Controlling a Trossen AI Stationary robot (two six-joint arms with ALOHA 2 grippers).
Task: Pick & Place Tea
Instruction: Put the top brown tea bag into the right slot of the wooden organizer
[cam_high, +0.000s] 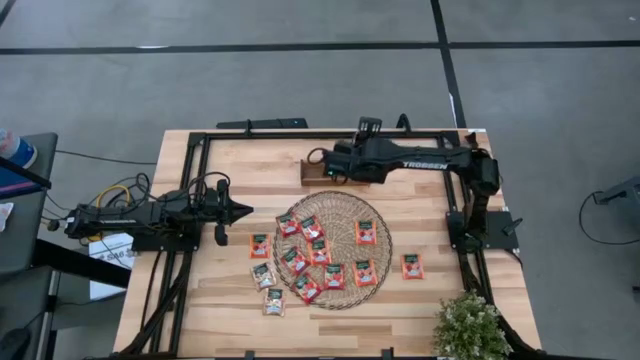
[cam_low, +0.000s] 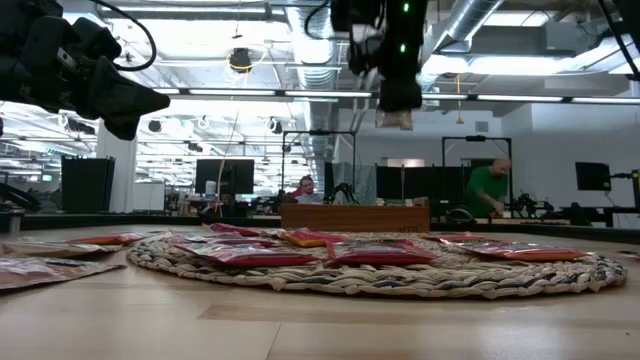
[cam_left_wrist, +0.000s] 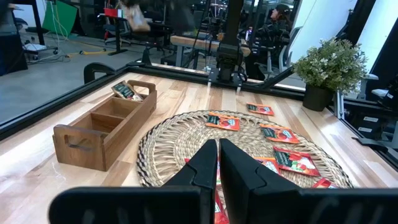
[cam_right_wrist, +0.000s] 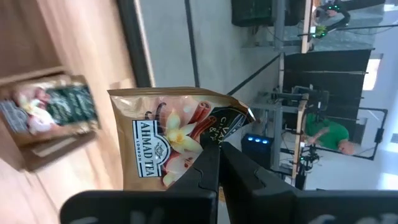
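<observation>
Right wrist view: right end effector (cam_right_wrist: 217, 149) hides sachet (cam_right_wrist: 177, 140) bottom.

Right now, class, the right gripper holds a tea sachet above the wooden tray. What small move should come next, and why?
Probably lower a little and open. The right gripper is shut on a pale Ahmad tea sachet and hangs over the end compartment of the wooden tray, where another sachet already lies. The left gripper waits shut beside the woven mat.

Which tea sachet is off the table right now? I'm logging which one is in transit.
The pale sachet with a flower and cinnamon picture, pinched in the right hand above the wooden tray; the sachets on the mat and table lie flat.
</observation>
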